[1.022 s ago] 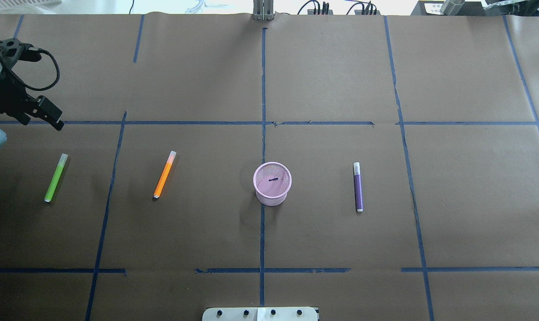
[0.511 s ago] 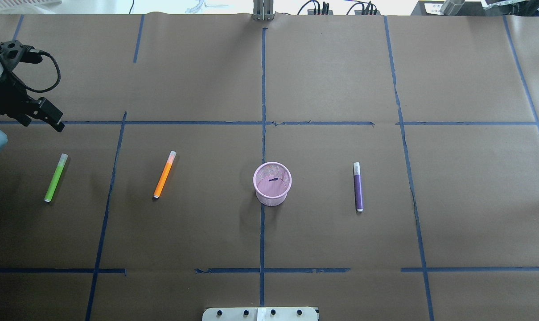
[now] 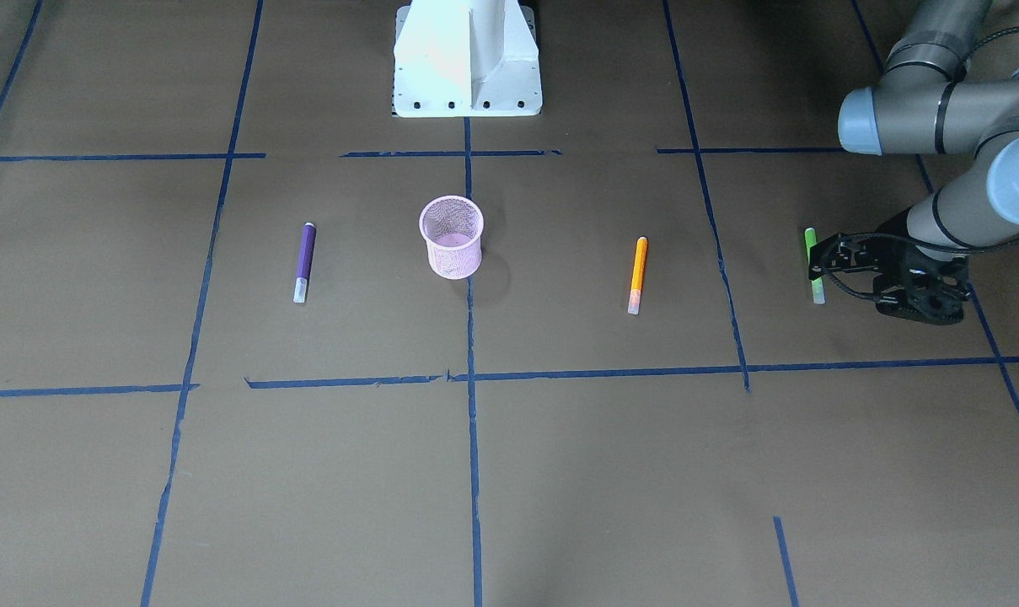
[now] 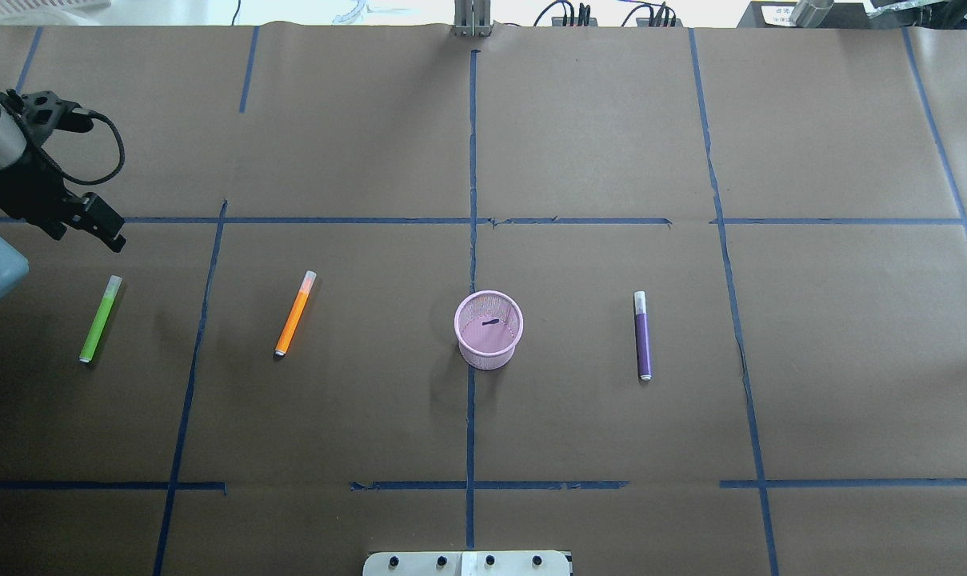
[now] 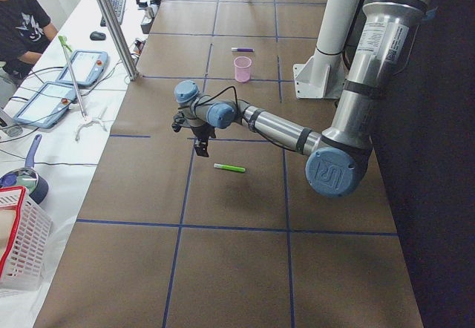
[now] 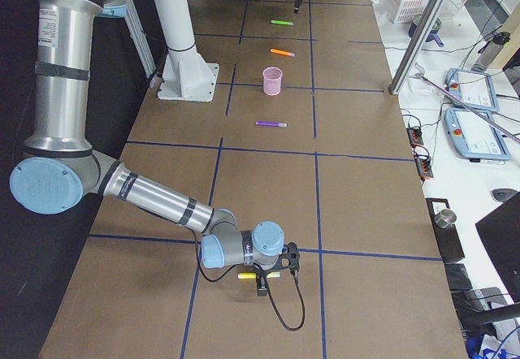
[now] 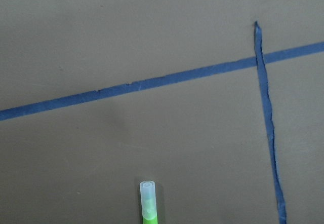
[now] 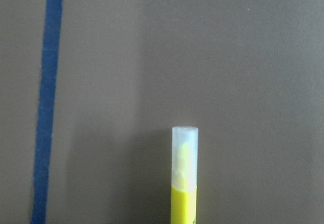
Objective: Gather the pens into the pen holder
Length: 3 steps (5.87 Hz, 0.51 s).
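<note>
Left gripper (image 4: 103, 228) held over the table (image 4: 579, 144) near the cap end of the green pen (image 4: 100, 319), right gripper (image 6: 262, 284) by a yellow pen (image 6: 245, 277), left jaws open, state of the right jaws not to be told, orange pen (image 4: 294, 314) and purple pen (image 4: 643, 336) laid either side of the upright pen holder (image 4: 487, 356).

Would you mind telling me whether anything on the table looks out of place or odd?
Nothing is spilled or damaged. One oddity: a yellow pen lies alone, far out on the robot's right, beside the right pincer and well away from the pen holder.
</note>
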{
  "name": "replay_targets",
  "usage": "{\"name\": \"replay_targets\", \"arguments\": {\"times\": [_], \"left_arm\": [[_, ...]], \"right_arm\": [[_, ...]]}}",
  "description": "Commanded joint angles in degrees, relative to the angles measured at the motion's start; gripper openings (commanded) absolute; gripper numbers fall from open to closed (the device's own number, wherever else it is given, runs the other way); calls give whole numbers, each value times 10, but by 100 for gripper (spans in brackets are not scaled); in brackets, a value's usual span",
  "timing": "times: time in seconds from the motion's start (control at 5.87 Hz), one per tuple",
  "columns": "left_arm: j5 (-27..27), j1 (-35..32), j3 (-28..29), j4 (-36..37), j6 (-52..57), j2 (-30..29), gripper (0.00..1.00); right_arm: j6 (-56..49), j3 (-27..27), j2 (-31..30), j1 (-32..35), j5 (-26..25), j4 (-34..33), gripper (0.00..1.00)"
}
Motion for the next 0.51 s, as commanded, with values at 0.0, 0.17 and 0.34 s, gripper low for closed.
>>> {"name": "replay_targets", "arguments": {"times": [0.0,0.17,0.34], "left_arm": [[44,30,6,-35,-1,28,100],[46,33,32,-66,-2,29,100],[47,36,72,-118,-6,29,100]], "right_arm": [[1,0,2,-1,-1,1,100],[1,0,2,-3,-1,1,100],[1,-1,2,-3,-1,1,100]]}}
